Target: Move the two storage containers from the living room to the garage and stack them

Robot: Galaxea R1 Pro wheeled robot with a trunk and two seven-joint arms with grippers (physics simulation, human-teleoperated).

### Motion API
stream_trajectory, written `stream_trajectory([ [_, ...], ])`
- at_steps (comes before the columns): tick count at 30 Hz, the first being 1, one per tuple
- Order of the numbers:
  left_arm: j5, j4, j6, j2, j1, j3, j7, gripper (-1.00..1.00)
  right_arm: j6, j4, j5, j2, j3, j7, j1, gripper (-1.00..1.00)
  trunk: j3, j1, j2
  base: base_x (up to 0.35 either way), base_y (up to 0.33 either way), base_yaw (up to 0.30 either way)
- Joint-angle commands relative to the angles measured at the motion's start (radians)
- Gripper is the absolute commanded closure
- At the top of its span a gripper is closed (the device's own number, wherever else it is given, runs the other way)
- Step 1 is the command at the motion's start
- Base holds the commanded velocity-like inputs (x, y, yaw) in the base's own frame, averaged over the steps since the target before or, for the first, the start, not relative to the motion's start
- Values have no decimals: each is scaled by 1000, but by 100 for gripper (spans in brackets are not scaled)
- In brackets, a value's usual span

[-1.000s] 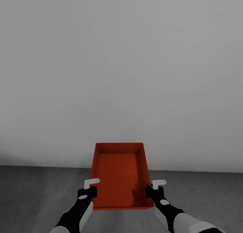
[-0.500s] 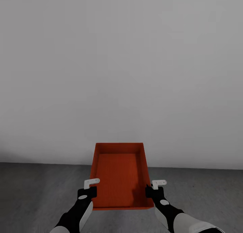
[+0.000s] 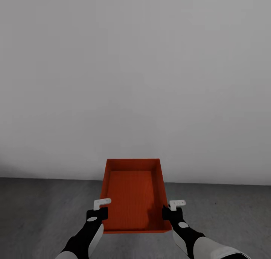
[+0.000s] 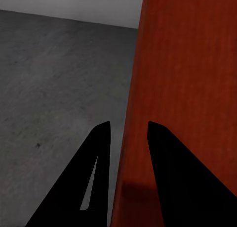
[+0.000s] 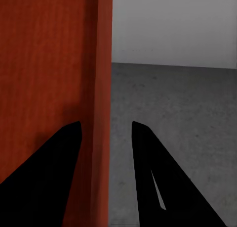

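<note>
- The left pincer [image 3: 101, 210] clamps the storage container [image 3: 133, 193] on its left long wall, close to the near end. In the left wrist view one dark finger [image 4: 96, 182] lies outside that wall and the other inside, so it is closed on the rim.
- The right pincer [image 3: 174, 210] does the same on the container's right wall, again close to the near end. The right wrist view shows the red wall [image 5: 101, 113] running between its two fingers.
- The container hangs in the air between the two arms, level, open side up and empty, well above the floor [image 3: 41, 210] of the garage.
- It looks like thin, stiff plastic with fine ribs, so I judge it light and rigid enough for a rim hold. The ribbing should help against slipping.
- Both holds sit at the container's near end, so its far end is unsupported. It may sag or pivot if either pincer loosens.
- Beyond the container's far end, the dark speckled concrete runs to a plain pale wall [image 3: 135, 74].
- The second container is not something I can place from here.
</note>
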Motion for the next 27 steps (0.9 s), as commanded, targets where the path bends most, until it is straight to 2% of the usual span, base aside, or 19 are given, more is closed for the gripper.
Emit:
stream_trajectory([
  [1,20,-5,4,2,-1,0,4,100,-1,0,0,-6,-69,-1,-1,100,-3,0,-1,0,0,0],
  [27,20,-5,5,-2,-1,0,5,100,-1,-1,0,-6,-70,1,-1,100,-44,0,-1,0,0,0],
])
